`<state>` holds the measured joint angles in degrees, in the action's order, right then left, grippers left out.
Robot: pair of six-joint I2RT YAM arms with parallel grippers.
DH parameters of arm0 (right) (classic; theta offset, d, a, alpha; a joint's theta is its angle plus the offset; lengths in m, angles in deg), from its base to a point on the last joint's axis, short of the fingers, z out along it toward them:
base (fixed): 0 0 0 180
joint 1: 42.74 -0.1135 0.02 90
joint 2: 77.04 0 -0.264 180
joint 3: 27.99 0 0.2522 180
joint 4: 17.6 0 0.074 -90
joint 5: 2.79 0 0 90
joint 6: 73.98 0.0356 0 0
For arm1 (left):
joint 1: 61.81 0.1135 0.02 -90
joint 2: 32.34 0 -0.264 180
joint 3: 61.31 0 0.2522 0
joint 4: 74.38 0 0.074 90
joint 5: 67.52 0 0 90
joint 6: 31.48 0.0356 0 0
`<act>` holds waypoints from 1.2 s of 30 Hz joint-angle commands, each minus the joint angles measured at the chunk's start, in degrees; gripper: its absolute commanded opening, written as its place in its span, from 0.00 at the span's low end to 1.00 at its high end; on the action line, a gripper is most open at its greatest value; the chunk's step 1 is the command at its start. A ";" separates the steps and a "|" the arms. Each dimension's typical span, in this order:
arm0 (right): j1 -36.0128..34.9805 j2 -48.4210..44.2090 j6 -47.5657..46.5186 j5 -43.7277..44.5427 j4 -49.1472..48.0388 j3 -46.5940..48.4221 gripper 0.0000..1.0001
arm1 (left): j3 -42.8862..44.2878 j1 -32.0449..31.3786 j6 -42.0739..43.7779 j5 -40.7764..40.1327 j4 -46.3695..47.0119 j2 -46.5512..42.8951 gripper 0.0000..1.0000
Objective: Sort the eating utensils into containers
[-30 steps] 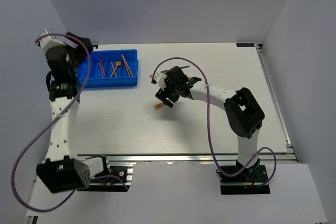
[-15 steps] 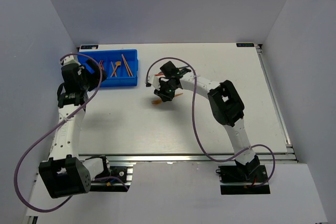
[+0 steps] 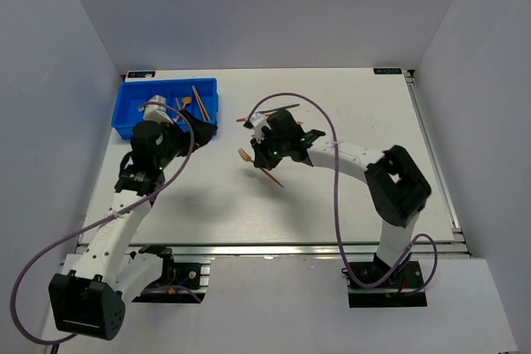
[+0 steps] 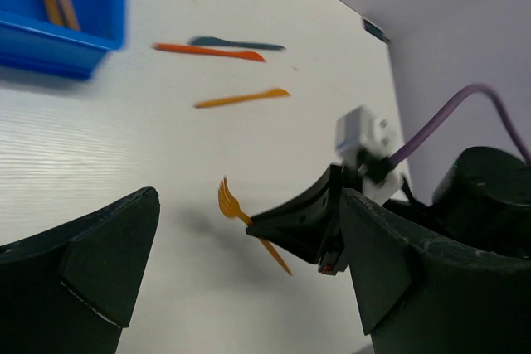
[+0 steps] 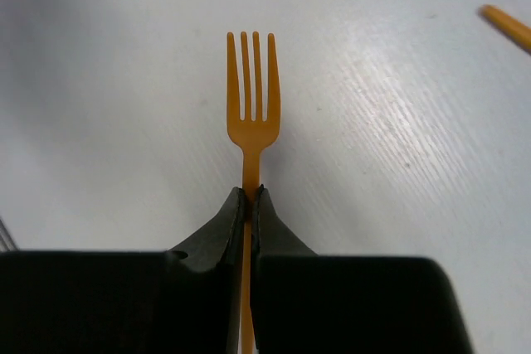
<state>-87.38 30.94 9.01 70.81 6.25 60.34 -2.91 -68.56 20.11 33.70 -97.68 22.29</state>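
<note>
table (image 3: 332,205) white; walls (image 3: 265,14) grey; blue tray (image 3: 126,105) far-left; right gripper (image 5: 250,196) pinching fork (image 5: 253,105)

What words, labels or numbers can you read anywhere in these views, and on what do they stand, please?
No text can be read in any view.
Far-left table sticker: too small to read.
Far-right table sticker: too small to read.
Orange fork and blue tray: no marking visible.
</note>
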 commanded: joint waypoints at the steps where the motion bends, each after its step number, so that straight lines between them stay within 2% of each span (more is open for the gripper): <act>1: -0.88 -8.30 22.98 7.69 -12.89 -5.03 0.00 | -2.62 -6.42 -6.14 1.34 11.17 0.82 0.98; 4: -3.69 -12.26 25.02 12.79 -10.54 -5.75 0.00 | -3.69 -9.76 -7.29 -1.54 12.79 2.49 0.95; 6: -4.22 -14.64 25.98 12.01 -10.17 -6.53 0.00 | -3.68 -11.01 -6.50 -2.78 13.67 3.55 0.93; 15: -6.07 -18.25 26.78 13.06 -6.22 -5.22 0.00 | -1.84 -14.61 -4.57 0.12 16.05 10.84 0.83; 18: -6.59 -18.77 26.60 13.06 -6.22 -4.43 0.00 | -1.58 -15.84 -3.51 -1.02 14.90 13.21 0.70; 19: -6.68 -19.04 26.60 12.89 -6.48 -4.52 0.00 | -1.66 -16.19 -3.42 -1.29 15.08 14.00 0.60; 21: -6.86 -18.95 26.52 12.10 -6.75 -4.08 0.00 | -1.75 -16.37 -3.33 -1.73 15.60 14.80 0.57; 23: -6.95 -18.43 26.60 10.44 -7.18 -3.90 0.00 | -1.05 -16.46 -3.16 -1.29 16.92 16.37 0.40; 24: -6.95 -18.25 26.60 9.82 -7.71 -3.99 0.00 | -0.70 -16.55 -3.16 -0.42 17.62 16.99 0.37; 25: -6.95 -17.99 26.60 9.12 -8.41 -3.90 0.00 | 0.00 -16.55 -3.16 -0.07 18.84 17.61 0.28; 26: -6.86 -17.90 26.69 8.67 -8.94 -3.99 0.00 | 0.35 -16.55 -3.25 0.37 19.47 18.83 0.11; 27: -6.69 -17.72 26.69 8.32 -9.47 -4.16 0.00 | 0.62 -16.55 -3.33 1.07 20.60 19.45 0.03; 29: -6.34 -17.72 26.78 7.79 -9.47 -4.25 0.00 | 2.63 -16.55 -2.11 0.65 20.00 20.86 0.00; 30: -5.64 -17.81 27.22 7.62 -9.38 -4.34 0.06 | 3.77 -16.55 -1.06 0.12 18.87 21.91 0.00; 31: -5.28 -18.50 27.57 8.40 -10.43 -5.21 0.30 | 7.70 -16.37 3.30 -5.19 13.46 22.36 0.00; 32: -4.23 -19.29 27.75 8.75 -10.96 -6.00 0.87 | 10.09 -16.20 6.22 -9.51 10.28 22.62 0.00; 33: -3.53 -20.00 27.83 9.37 -10.79 -6.88 0.89 | 12.46 -15.50 9.03 -15.12 3.28 23.41 0.00; 34: -1.87 -22.09 27.92 10.33 -10.79 -9.33 0.89 | 17.18 -15.06 14.45 -26.92 0.60 24.89 0.00; 36: 0.25 -24.83 28.36 10.78 -11.49 -12.76 0.89 | 20.03 -12.61 19.32 -37.02 -0.57 27.00 0.00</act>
<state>-90.29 11.99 36.31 81.28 -2.54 51.42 10.62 -84.27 27.98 18.78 -92.13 48.32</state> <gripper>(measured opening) 0.889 0.025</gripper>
